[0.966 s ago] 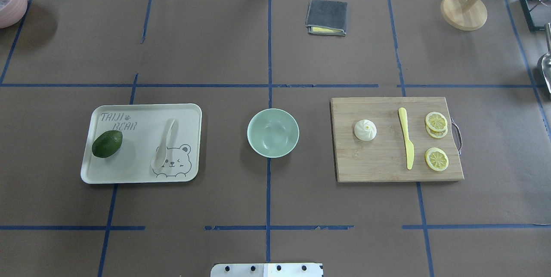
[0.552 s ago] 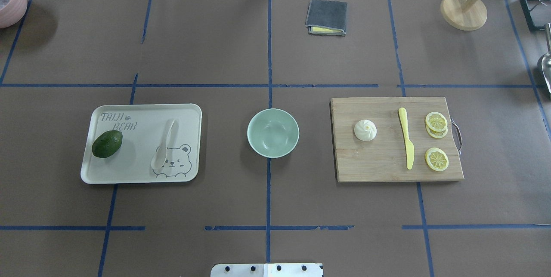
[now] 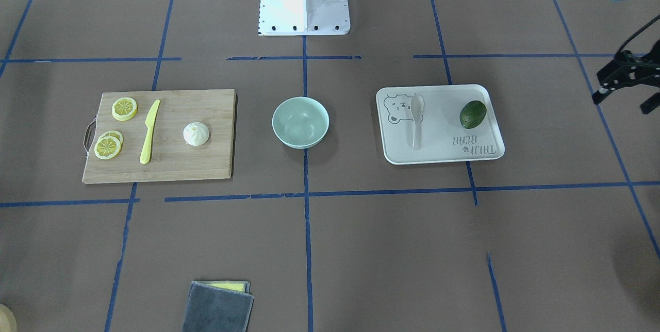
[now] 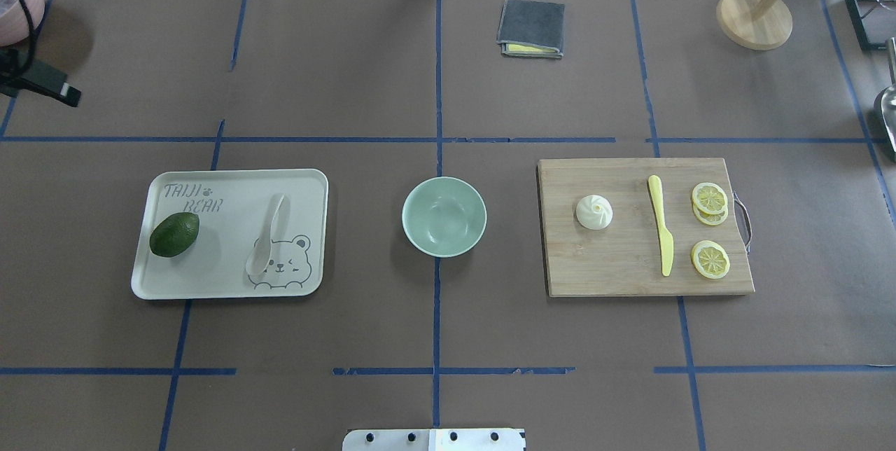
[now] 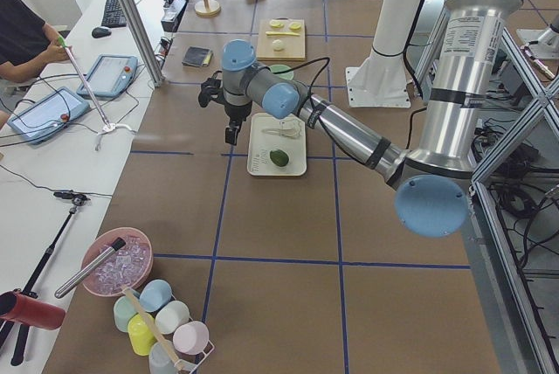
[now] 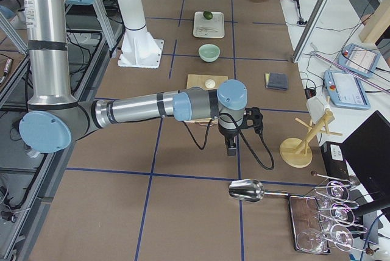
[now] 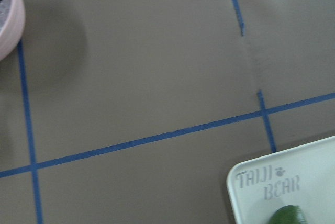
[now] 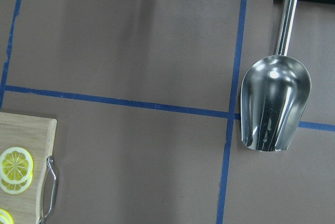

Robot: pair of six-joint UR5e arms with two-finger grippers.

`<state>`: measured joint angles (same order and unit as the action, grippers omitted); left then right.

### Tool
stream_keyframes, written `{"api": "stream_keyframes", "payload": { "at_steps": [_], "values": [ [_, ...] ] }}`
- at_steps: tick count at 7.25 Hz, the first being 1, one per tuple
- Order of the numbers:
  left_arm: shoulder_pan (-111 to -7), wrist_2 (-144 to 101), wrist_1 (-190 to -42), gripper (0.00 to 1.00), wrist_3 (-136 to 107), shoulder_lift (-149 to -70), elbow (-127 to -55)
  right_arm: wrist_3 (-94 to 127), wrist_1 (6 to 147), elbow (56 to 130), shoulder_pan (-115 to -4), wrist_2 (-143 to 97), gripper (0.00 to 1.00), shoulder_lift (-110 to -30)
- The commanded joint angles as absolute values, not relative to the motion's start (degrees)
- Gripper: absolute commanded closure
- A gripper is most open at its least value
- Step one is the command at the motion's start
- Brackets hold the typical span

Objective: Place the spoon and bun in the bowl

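Spoon (image 4: 268, 235) lies on the bear-printed tray (image 4: 231, 284), bun (image 4: 593, 212) on the cutting board (image 4: 616, 269), mint-green bowl (image 4: 444, 216) between them on the bench (image 4: 434, 325). Left end effector (image 3: 620, 104) hangs spread apart, well away from the tray. The right end effector (image 6: 231, 145) is open.

Spoon (image 4: 266, 241) on tray (image 4: 224, 265), bowl (image 4: 444, 217) between, bun (image 4: 594, 212) on cutting board (image 4: 616, 262)

Bright, even light from above; soft faint shadow hugs the bowl (image 4: 444, 216); the left wrist view looks slightly blurred.
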<state>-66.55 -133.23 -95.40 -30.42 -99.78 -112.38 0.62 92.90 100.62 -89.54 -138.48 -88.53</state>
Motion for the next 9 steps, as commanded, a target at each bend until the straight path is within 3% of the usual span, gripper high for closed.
{"api": "stream_keyframes", "payload": {
  "at_steps": [1,4,9],
  "values": [
    [-56.7,-127.8,-106.5,0.0,-46.1,-100.9,-110.1,8.4,91.7,100.6,-86.8,-138.9,0.0,-86.8],
    [-44.6,-114.5,-111.5,0.0,-57.7,-103.5,-106.2,32.4,77.1,101.8,-79.7,-139.2,0.0,-86.2],
    [-37.5,-108.9,-111.5,0.07,-62.8,-107.2,-99.8,44.5,77.0,107.7,-70.5,-138.2,0.0,-85.9]
  ]
}}
